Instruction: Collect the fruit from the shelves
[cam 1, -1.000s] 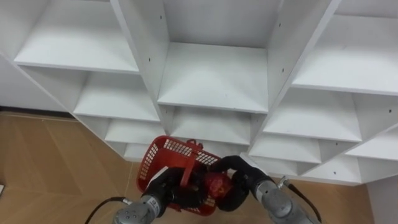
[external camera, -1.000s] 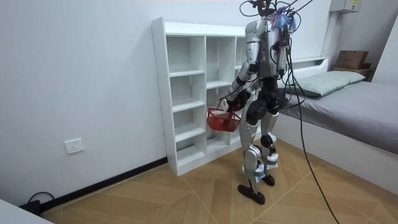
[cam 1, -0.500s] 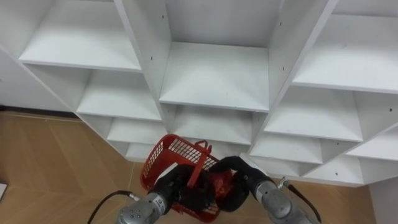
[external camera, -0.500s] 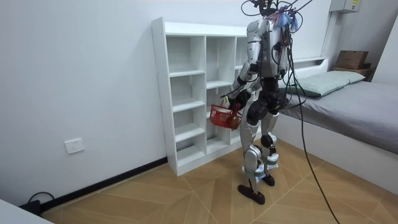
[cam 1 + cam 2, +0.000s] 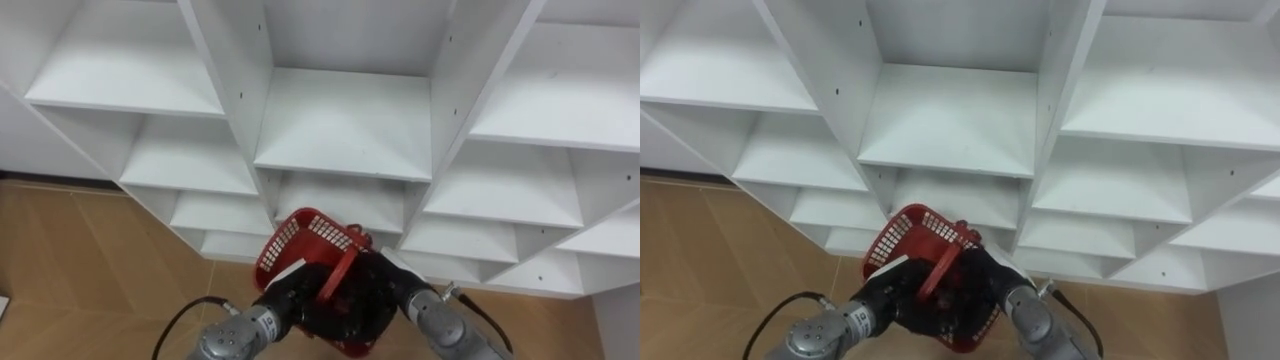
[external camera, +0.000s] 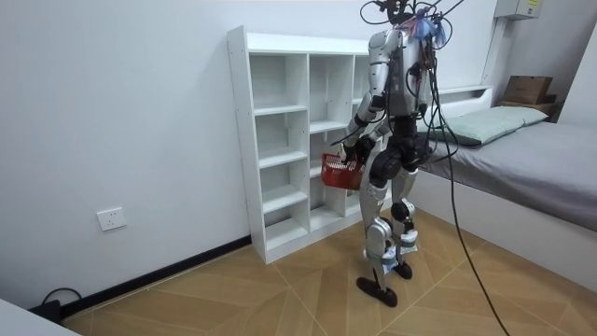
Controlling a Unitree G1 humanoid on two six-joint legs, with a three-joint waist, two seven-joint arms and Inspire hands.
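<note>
Basket (image 5: 312, 228) gripped by left hand (image 5: 298, 300); right hand (image 5: 384, 292) buried inside.

Right hand (image 5: 384, 290) sunk in red basket (image 5: 322, 226), lower centre; contents unreadable. Closet (image 5: 340, 130) cropped by every edge but the bottom.

The basket (image 5: 318, 228) is red plastic, with open mesh walls and a flat red handle (image 5: 338, 280) arching over its mouth. It sits low in the frame, just right of centre, held off the floor and tipped so its far rim rises toward the shelves. The left hand (image 5: 287, 303) grips it at the near end of the handle. What lies inside is too dark to make out. From across the room it hangs at the robot's hip, close against the closet (image 6: 280, 140). That is a tall white unit of four columns of open square shelves along the wall, left of centre.
</note>
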